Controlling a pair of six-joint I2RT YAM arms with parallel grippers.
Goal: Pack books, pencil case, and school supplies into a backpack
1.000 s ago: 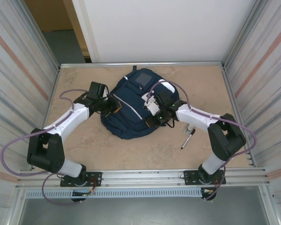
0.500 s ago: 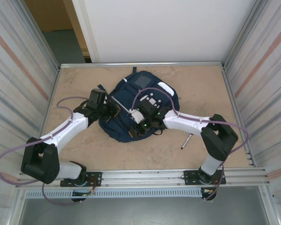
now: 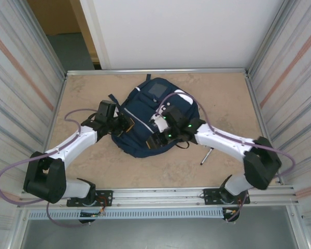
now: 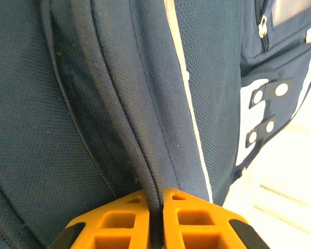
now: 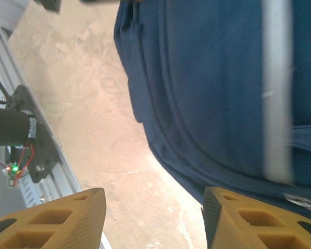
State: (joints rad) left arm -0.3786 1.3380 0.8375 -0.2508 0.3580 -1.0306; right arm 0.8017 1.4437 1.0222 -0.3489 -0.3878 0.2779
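The navy backpack lies in the middle of the table, its pale patches and reflective stripe facing up. My left gripper is at its left edge, shut on a dark fold of the backpack's seam that runs between the orange fingers. My right gripper hovers over the backpack's near right part, open, with bare table and the bag's edge between its fingers. A white marker pen lies on the table right of the bag. The yellow book, pencil case, packet and booklet are out of view.
Metal walls close in the table on the left, right and back. A rail runs along the near edge, with both arm bases on it. Bare tabletop lies near the left arm and behind the bag.
My right gripper has moved slightly to the left and its elbow has swung outward. The backpack has shifted slightly and spread wider. The left gripper has kept its hold at the bag's left edge.
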